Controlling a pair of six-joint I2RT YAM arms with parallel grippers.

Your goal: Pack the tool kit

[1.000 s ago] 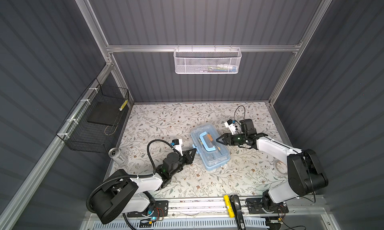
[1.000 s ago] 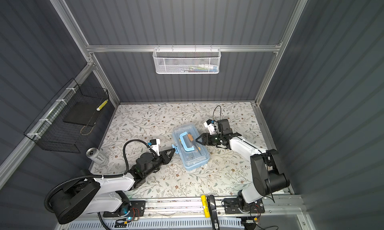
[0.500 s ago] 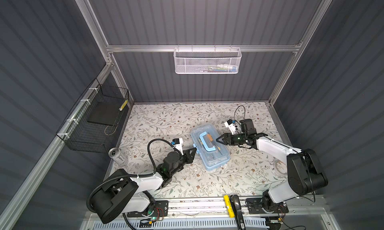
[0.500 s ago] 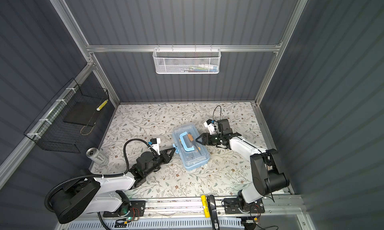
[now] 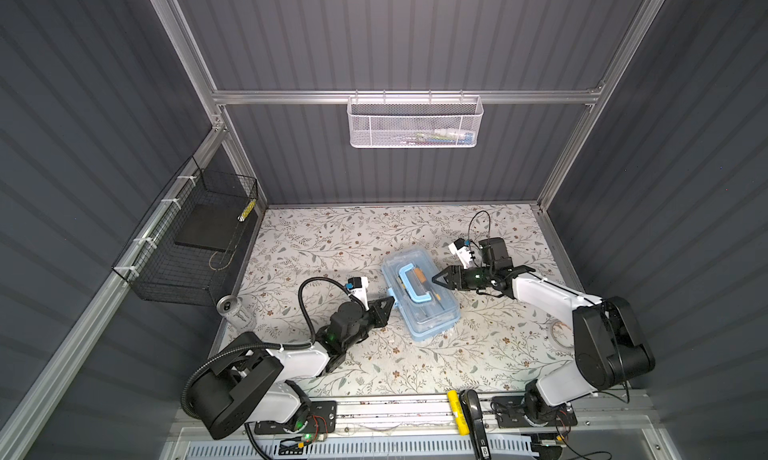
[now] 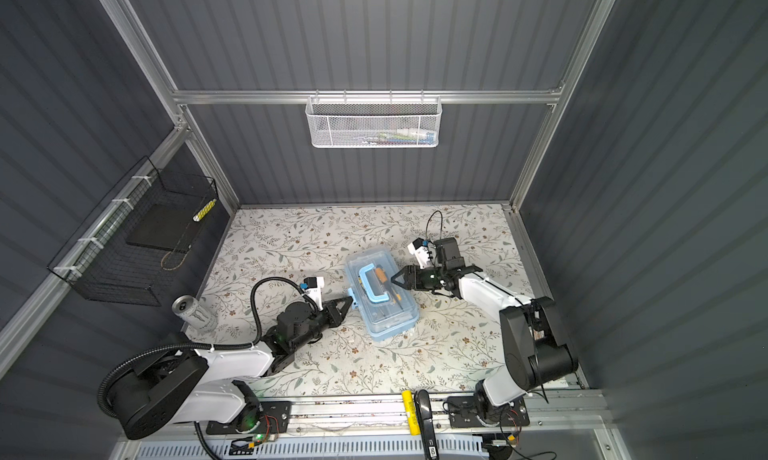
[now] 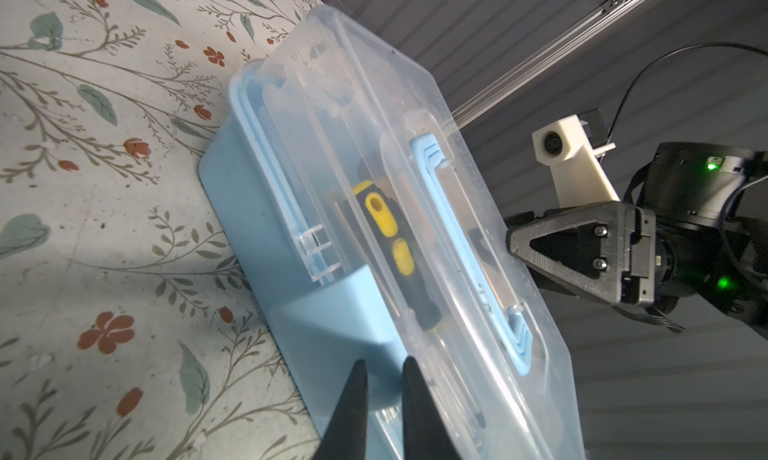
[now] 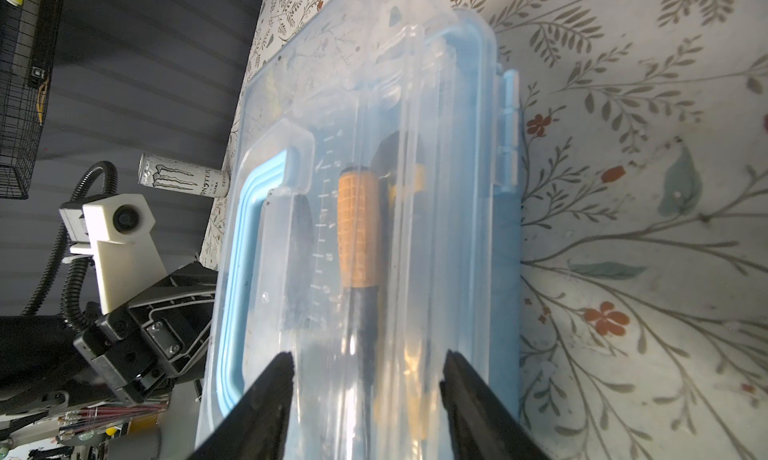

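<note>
Toolbox: closed, lying between the tips of both grippers.
Left gripper: jaws nearly together with a thin gap, tips at the toolbox's blue side; whether they pinch it cannot be told.
Right gripper: jaws wide apart over the clear lid.

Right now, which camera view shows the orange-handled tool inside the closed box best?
The right wrist view: the orange-handled tool fills the picture close up, its handle and dark shaft plain inside the tool kit. Both top views show only a small orange patch beside the blue handle. The left wrist view does not clearly show it.
</note>
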